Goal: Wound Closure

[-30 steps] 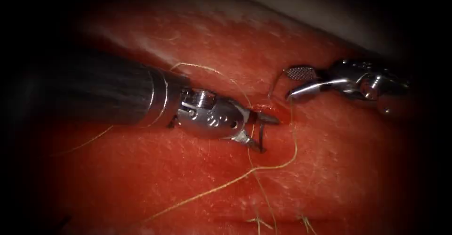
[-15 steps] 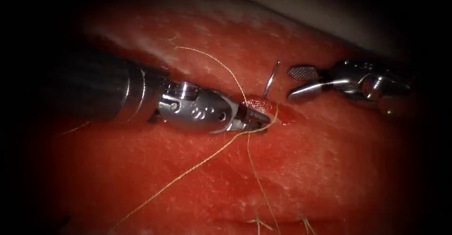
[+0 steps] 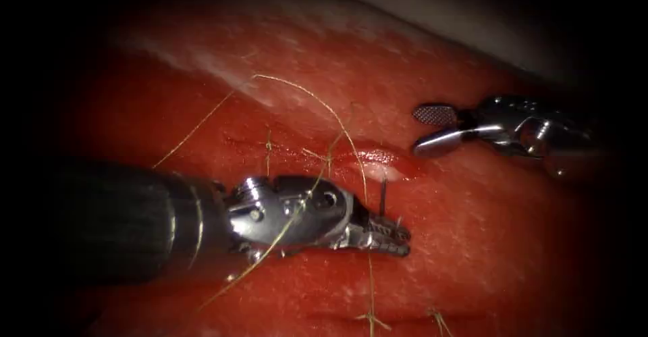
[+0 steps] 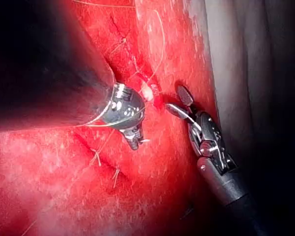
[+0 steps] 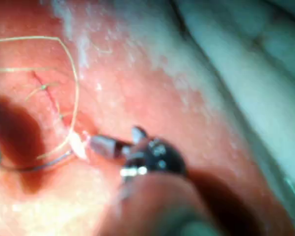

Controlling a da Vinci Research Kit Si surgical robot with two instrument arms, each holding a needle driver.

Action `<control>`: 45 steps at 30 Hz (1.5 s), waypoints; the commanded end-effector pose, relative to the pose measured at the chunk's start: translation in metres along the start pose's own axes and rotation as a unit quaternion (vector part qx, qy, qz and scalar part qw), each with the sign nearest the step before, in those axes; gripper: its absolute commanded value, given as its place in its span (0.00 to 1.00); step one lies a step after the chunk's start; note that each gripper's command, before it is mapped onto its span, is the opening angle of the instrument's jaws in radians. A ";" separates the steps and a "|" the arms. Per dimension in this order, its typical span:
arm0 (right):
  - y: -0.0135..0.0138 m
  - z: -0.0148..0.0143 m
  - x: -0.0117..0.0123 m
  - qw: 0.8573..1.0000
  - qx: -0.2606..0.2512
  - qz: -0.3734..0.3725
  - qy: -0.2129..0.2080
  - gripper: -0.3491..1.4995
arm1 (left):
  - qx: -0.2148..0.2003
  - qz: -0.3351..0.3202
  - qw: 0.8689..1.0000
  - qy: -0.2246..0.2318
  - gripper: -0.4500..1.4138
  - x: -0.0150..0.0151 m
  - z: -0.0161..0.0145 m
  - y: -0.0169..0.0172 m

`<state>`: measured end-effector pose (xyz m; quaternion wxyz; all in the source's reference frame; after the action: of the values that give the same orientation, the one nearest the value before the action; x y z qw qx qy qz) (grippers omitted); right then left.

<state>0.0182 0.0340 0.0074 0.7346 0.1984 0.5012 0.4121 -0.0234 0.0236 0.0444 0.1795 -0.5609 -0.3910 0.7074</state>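
The left tool [image 3: 398, 232] has its fingers clamped on the needle [image 3: 383, 197], which stands up from them just below the open end of the cut [image 3: 378, 158]; where along its curve they grip cannot be told, nor whether its tip sits in the tissue [image 3: 472, 242]. The left wrist view adds stitched knots [image 4: 95, 157] beside the left tool [image 4: 135, 142] and the right tool [image 4: 179, 101] just beyond the cut. The right tool [image 3: 432, 129] has its fingers apart, holding nothing, right of the cut. Thread [image 3: 317, 100] arcs above the left fingers and drapes across that tool's wrist. Bare tissue lies open below and right of both.
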 end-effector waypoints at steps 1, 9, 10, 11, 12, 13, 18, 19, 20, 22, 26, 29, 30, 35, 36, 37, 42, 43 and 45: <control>-0.0004 0.0007 -0.0001 1.000 0.005 0.000 0.000 0.99 | -0.006 0.000 1.000 0.001 0.05 -0.0001 0.0006 0.0002; -0.0015 -0.0005 -0.0006 0.999 0.035 0.004 -0.006 0.95 | 0.035 0.127 0.991 0.017 0.05 0.0030 0.0009 0.0018; -0.0017 -0.0007 -0.0006 0.999 0.033 0.005 -0.004 0.95 | 0.048 0.146 0.988 0.023 0.05 0.0034 0.0007 0.0018; -0.0024 -0.0016 -0.0003 1.000 0.026 0.010 0.001 0.95 | 0.087 0.195 0.976 0.032 0.05 0.0048 -0.0003 0.0016; -0.0028 -0.0021 0.0001 1.000 0.026 0.013 0.002 0.95 | 0.108 0.224 0.968 0.037 0.05 0.0057 -0.0010 0.0015; -0.0028 -0.0021 0.0001 1.000 0.026 0.013 0.002 0.95 | 0.108 0.224 0.968 0.037 0.05 0.0057 -0.0010 0.0015; -0.0046 -0.0040 0.0010 1.000 0.024 0.019 0.000 0.91 | 0.175 0.282 0.942 0.049 0.05 0.0089 -0.0035 0.0014; -0.0049 -0.0042 0.0011 1.000 0.024 0.020 0.000 0.91 | 0.182 0.290 0.938 0.054 0.05 0.0093 -0.0038 0.0015; -0.0055 -0.0046 0.0012 0.999 0.024 0.021 0.000 0.91 | 0.198 0.301 0.931 0.064 0.05 0.0102 -0.0046 0.0016; -0.0060 -0.0048 0.0013 0.999 0.024 0.025 0.001 0.90 | 0.212 0.313 0.923 0.073 0.05 0.0111 -0.0054 0.0018; -0.0066 -0.0053 0.0017 0.998 0.007 0.059 0.012 0.88 | 0.237 0.329 0.910 0.088 0.05 0.0131 -0.0071 0.0020; -0.0070 -0.0056 0.0021 0.995 0.002 0.092 0.031 0.87 | 0.256 0.328 0.904 0.097 0.05 0.0147 -0.0085 0.0016; -0.0070 -0.0057 0.0022 0.994 0.005 0.105 0.036 0.87 | 0.261 0.331 0.902 0.097 0.05 0.0149 -0.0088 0.0015; -0.0076 -0.0066 0.0029 0.983 0.028 0.169 0.065 0.85 | 0.272 0.335 0.897 0.092 0.05 0.0128 -0.0084 0.0006; -0.0077 -0.0067 0.0031 0.982 0.030 0.176 0.068 0.85 | 0.272 0.338 0.896 0.091 0.05 0.0121 -0.0082 0.0004; -0.0079 -0.0070 0.0035 0.980 0.032 0.183 0.069 0.85 | 0.274 0.343 0.895 0.086 0.05 0.0107 -0.0077 0.0000; -0.0084 -0.0074 0.0047 0.972 0.052 0.215 0.084 0.86 | 0.279 0.355 0.890 0.066 0.05 0.0073 -0.0069 -0.0005; -0.0085 -0.0074 0.0051 0.969 0.058 0.222 0.088 0.85 | 0.282 0.359 0.888 0.059 0.05 0.0067 -0.0066 -0.0005; -0.0088 -0.0074 0.0058 0.963 0.066 0.245 0.092 0.84 | 0.287 0.376 0.880 0.044 0.05 0.0053 -0.0059 -0.0004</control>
<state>0.0151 0.0323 -0.0055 0.5444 0.3292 0.5251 0.5652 -0.0192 0.0295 0.0405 0.0654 -0.6191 0.0808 0.7784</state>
